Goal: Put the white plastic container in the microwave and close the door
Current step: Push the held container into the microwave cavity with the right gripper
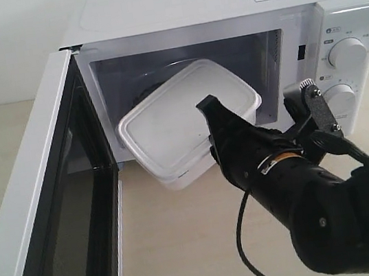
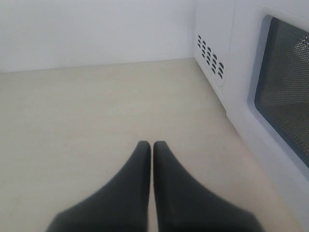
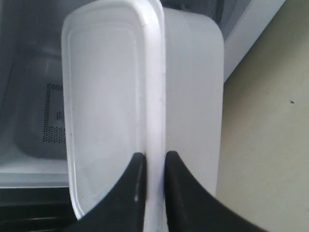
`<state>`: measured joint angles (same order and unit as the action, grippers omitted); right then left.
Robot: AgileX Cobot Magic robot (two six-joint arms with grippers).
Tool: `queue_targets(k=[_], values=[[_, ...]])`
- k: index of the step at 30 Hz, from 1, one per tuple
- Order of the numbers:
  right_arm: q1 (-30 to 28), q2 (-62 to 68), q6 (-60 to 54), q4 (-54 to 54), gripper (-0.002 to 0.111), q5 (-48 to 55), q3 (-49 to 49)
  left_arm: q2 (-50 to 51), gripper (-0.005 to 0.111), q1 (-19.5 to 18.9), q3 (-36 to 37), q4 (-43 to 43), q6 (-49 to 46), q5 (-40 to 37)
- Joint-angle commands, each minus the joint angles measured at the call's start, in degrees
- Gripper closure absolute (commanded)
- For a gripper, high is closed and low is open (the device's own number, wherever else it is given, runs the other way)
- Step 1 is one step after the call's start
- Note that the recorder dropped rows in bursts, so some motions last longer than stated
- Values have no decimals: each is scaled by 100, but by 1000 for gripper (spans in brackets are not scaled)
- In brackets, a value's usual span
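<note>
Two claws: right claw [image 3: 153, 157] pinches the container [image 1: 182, 121] by its rim, half inside the microwave [image 1: 308, 36] ahead; left claw [image 2: 152, 145] is pressed together, worktop [image 2: 72, 121] beyond it.

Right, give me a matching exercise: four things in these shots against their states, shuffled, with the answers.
1. rectangular white plastic container
2. white side-hinged door with dark window
3. black left gripper
4. black right gripper

A. swung wide open
B. shut, holding nothing
C. shut on the container's rim
D. tilted, partly inside the white microwave

Pairs: 1-D, 2-A, 3-B, 4-C.
</note>
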<state>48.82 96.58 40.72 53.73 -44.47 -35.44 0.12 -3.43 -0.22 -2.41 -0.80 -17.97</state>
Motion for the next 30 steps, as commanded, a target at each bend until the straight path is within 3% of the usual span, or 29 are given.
queue_targets(k=[1,30], values=[[-192,128,5,0,109,-80,-186,-12,103,-24,22,50,-18,-3],[-515,938,502,125,109,-424,-1279,-12,103,-24,22,50,-18,-3]])
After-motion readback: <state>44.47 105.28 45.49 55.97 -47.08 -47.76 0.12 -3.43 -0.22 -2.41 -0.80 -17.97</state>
